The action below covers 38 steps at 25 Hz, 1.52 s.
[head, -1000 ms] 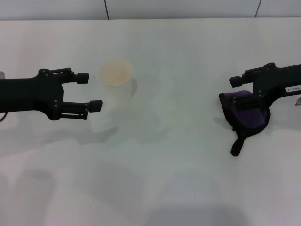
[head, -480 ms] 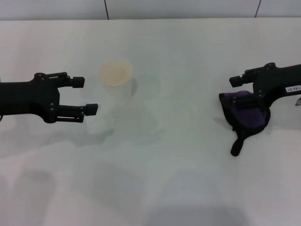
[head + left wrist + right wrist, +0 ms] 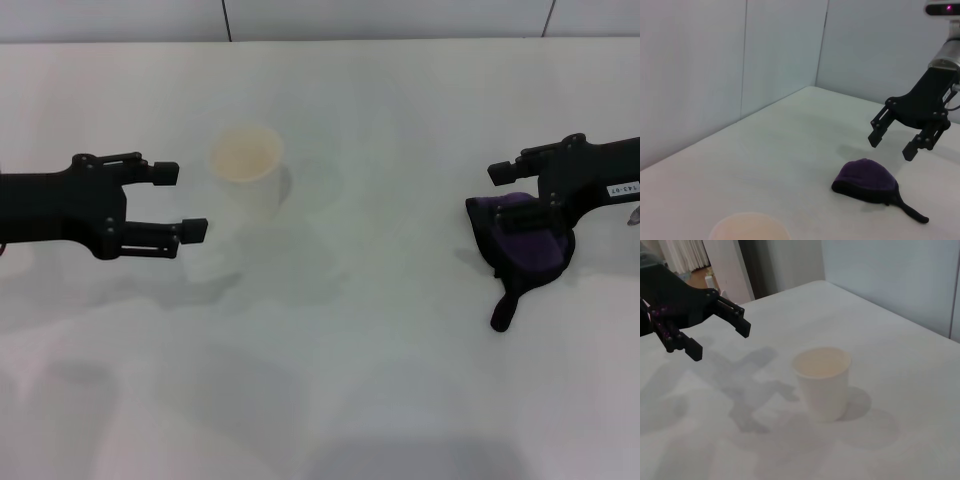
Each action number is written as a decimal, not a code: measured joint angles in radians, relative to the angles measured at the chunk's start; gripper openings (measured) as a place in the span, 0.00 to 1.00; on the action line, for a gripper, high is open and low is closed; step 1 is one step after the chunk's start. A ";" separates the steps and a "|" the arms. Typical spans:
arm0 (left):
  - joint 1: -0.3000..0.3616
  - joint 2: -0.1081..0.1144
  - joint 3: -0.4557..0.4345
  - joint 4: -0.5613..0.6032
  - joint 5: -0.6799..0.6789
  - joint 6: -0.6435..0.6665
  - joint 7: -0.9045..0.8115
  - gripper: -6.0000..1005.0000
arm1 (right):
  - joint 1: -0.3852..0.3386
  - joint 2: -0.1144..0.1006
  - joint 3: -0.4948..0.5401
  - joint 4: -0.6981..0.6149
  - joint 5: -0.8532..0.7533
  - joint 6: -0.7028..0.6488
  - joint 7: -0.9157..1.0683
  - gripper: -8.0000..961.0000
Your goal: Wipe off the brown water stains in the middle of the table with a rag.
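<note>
The dark purple rag (image 3: 530,250) with its black tail lies on the white table (image 3: 380,330) at the right. It also shows in the left wrist view (image 3: 867,181). My right gripper (image 3: 510,197) hovers well above the rag, open and empty, as the left wrist view (image 3: 894,145) shows. My left gripper (image 3: 182,200) is open and empty at the left, a short way from a white paper cup (image 3: 248,180). It also shows in the right wrist view (image 3: 717,340). No brown water stain shows on the tabletop.
The white paper cup (image 3: 822,382) stands upright left of the table's middle, its inside pale orange. Its rim shows in the left wrist view (image 3: 749,227). A wall runs along the table's far edge.
My left gripper has barely moved and has held still for the last half second. The right gripper, rag and cup have not moved.
</note>
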 joint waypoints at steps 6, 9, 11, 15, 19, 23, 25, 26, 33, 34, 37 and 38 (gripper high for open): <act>-0.004 0.000 0.000 0.000 0.000 -0.003 -0.004 0.87 | 0.000 -0.001 0.000 0.000 0.000 0.004 0.000 0.66; -0.006 0.000 0.000 0.000 0.000 -0.003 -0.005 0.87 | 0.000 -0.001 0.001 0.000 0.000 0.005 0.000 0.66; -0.006 0.000 0.000 0.000 0.000 -0.003 -0.005 0.87 | 0.000 -0.001 0.000 0.000 0.000 0.005 0.000 0.66; -0.006 0.000 0.000 0.000 0.000 -0.003 -0.005 0.87 | -0.001 -0.001 0.000 0.000 0.000 0.006 0.000 0.66; -0.006 0.000 0.000 0.000 0.000 -0.003 -0.005 0.87 | -0.001 -0.002 0.001 0.001 0.000 0.006 0.000 0.66; -0.006 0.000 0.000 0.000 0.000 -0.003 -0.005 0.87 | 0.000 -0.002 0.000 0.001 0.000 0.006 0.000 0.66; -0.006 0.000 0.000 0.000 0.000 -0.003 -0.005 0.87 | 0.000 -0.002 0.000 0.001 0.000 0.006 0.000 0.66; -0.006 0.000 0.000 0.000 0.000 -0.003 -0.005 0.87 | 0.000 -0.002 0.000 0.001 0.000 0.006 0.000 0.66; -0.006 0.000 0.000 0.000 0.000 -0.003 -0.005 0.87 | 0.000 -0.002 0.001 0.001 0.000 0.007 0.000 0.66; -0.006 0.000 0.000 0.000 0.000 -0.003 -0.005 0.87 | 0.000 -0.002 0.002 0.000 0.000 0.007 0.000 0.66; -0.007 0.001 0.000 0.000 0.000 -0.003 -0.005 0.87 | 0.000 -0.002 0.003 0.000 0.000 0.007 0.000 0.66; -0.007 0.001 0.000 0.000 0.000 -0.003 -0.005 0.87 | 0.000 -0.002 0.003 0.000 0.000 0.007 0.000 0.66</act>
